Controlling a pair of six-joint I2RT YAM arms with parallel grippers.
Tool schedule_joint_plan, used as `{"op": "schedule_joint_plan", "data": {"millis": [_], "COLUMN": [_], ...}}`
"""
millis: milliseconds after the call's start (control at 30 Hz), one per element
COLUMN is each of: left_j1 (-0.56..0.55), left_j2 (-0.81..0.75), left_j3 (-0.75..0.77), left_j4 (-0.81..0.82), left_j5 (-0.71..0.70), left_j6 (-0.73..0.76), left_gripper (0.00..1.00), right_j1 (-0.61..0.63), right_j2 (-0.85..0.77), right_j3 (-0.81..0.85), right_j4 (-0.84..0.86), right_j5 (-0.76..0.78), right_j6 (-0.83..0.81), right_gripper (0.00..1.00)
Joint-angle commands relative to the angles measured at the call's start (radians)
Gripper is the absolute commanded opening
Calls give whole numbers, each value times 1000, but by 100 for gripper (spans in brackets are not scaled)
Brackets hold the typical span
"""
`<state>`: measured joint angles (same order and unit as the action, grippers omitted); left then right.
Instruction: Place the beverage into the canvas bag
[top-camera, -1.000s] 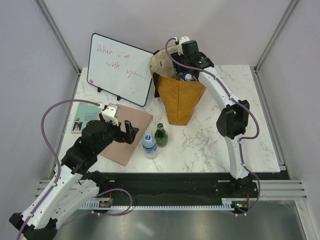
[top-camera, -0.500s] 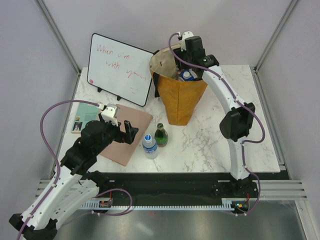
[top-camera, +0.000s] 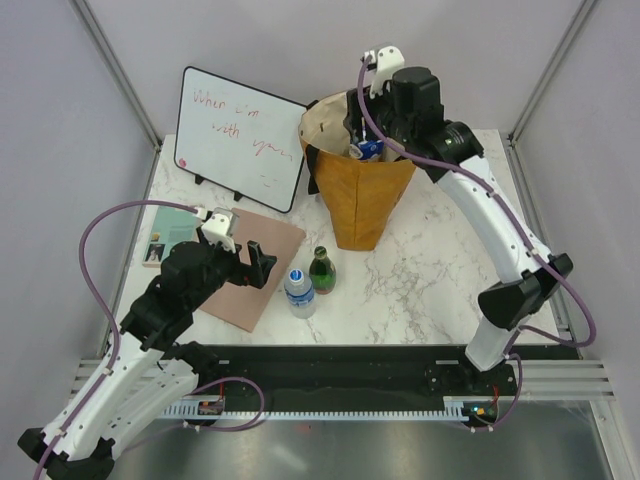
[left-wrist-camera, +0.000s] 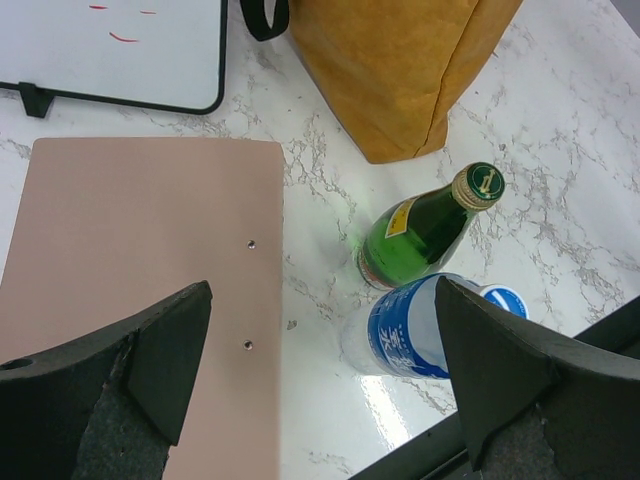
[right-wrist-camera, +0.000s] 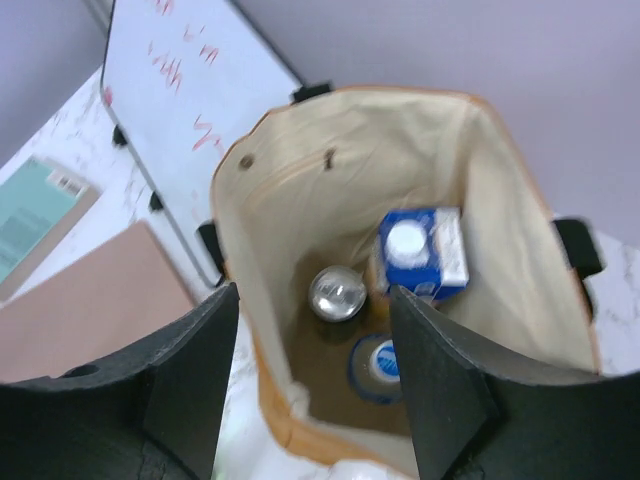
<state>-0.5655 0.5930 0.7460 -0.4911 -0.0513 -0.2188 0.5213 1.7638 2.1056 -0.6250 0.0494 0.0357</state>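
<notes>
Your left pincer (left-wrist-camera: 320, 300) and right pincer (right-wrist-camera: 312, 305) are spread, empty; grip the green glass bottle (left-wrist-camera: 415, 240) mid-body, likely heavy, slick, breakable, for the canvas bag (top-camera: 360, 205)

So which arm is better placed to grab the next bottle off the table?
Left. The left pincer hangs open close to the green bottle and water bottle; the right pincer, open and empty, is farther off over the bag.

Right end effector (right-wrist-camera: 312, 300) risen clear of canvas bag (top-camera: 360, 200); right arm elbow swung outward, toward near edge.
</notes>
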Motion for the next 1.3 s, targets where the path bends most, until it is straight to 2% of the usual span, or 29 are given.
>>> {"op": "schedule_joint_plan", "data": {"millis": [0,233,433,967,1267], "left_j1": [-5,-5,-5,-5,-5], "left_j2": [-15,-33,-68,-61,-58], "left_j3": [1,3,0,0,0], "left_j4": [28,28,40,40,40], "left_j5": [-15,-16,18,-2,-4], "left_j6": [22,24,24,27,27], "left_gripper": [100,100,100,100,100], "right_j1": [74,190,304,430,444], "right_j2": [-118,-282,-319,-259,-260], "right_j3": [-153,-451,-648,-814,-952], "right_j4": [18,85,125,251,372], "right_j5": [-37,-94,-65,4,76], "right_j6": [29,87,89,110,136], "right_gripper": [69,69,69,68,64]}}
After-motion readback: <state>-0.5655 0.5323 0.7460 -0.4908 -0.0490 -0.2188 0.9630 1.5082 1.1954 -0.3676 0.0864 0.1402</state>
